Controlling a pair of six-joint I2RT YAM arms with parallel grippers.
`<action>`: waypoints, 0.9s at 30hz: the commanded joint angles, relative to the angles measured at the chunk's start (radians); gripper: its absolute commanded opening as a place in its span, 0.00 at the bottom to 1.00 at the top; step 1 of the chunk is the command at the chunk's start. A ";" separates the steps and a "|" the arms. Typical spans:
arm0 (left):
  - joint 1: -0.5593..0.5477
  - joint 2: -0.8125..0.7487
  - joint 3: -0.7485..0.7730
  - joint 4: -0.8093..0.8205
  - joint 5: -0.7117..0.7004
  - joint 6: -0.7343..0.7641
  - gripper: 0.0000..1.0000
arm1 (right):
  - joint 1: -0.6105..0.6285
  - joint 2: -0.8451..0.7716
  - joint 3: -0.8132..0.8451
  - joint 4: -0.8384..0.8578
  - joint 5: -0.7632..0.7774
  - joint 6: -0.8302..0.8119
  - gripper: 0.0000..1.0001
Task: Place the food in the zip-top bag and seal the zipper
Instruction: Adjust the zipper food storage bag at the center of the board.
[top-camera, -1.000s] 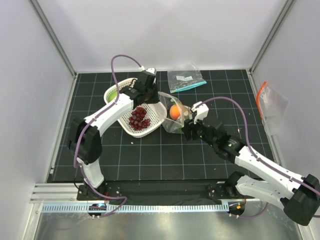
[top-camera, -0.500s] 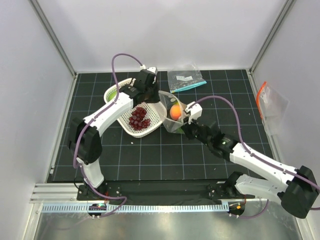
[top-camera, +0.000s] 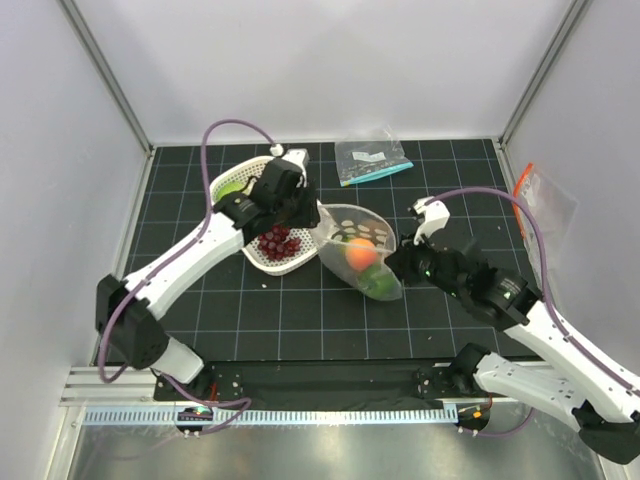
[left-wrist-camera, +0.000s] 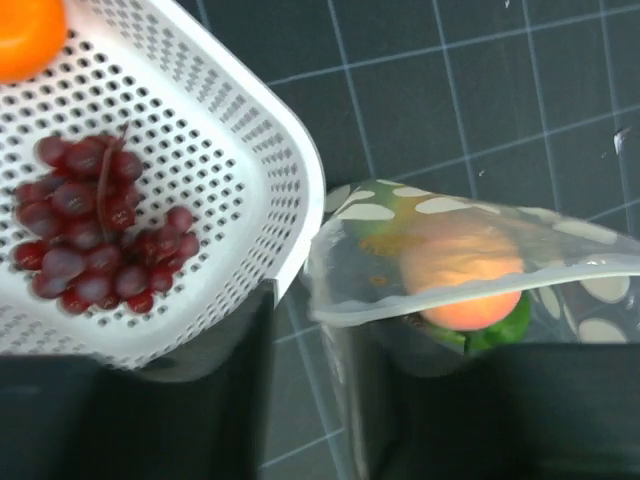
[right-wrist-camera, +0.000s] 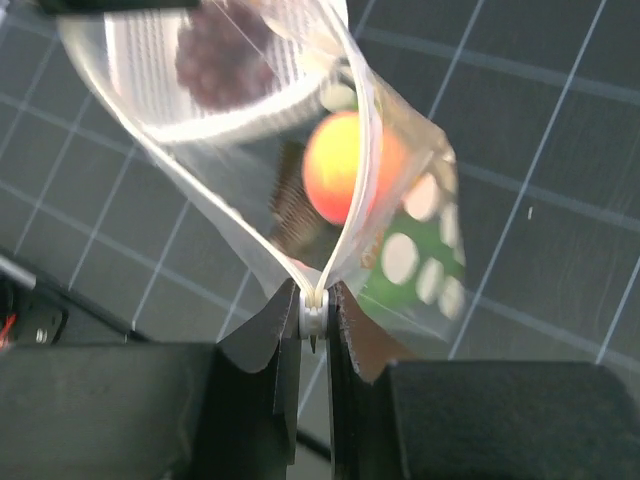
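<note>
**Zip-top bag hanging open at mid-worktop, pinched at one corner**

The white-dotted bag is sitting near the middle of the worktop, just to the right of the white basket. It is slumping toward the near edge, with its mouth gaping toward the far edge. The right pincer is clamping shut on the bag's right corner, where the two lips of the zipper are meeting. From that pinch the lips are spreading apart, so the seal is standing unpressed.

The left pincer is hovering over the gap between basket and bag. Its fingers are standing a little apart, with bare worktop showing between them and nothing in their grip. The basket's corner is lying just beside one finger and the bag's left edge just beside the other; whether either is touching cannot be told.

Inside the bag an orange fruit is resting on a dark green piece. In the basket, the grapes are lying beside a pale green piece, and a second orange piece is peeking in at the corner of the left wrist view.

A small clear bag with a teal strip is lying by the far edge. A clear bag with an orange strip is leaning at the right edge.
</note>
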 joint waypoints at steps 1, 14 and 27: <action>-0.032 -0.143 -0.079 -0.046 -0.135 -0.010 0.53 | 0.001 -0.056 0.021 -0.178 -0.062 0.089 0.01; -0.196 -0.402 -0.055 -0.243 -0.143 0.146 1.00 | 0.001 -0.087 0.036 -0.273 -0.179 0.037 0.01; -0.197 -0.318 -0.066 0.100 0.456 0.779 1.00 | 0.003 -0.069 0.124 -0.321 -0.200 -0.045 0.01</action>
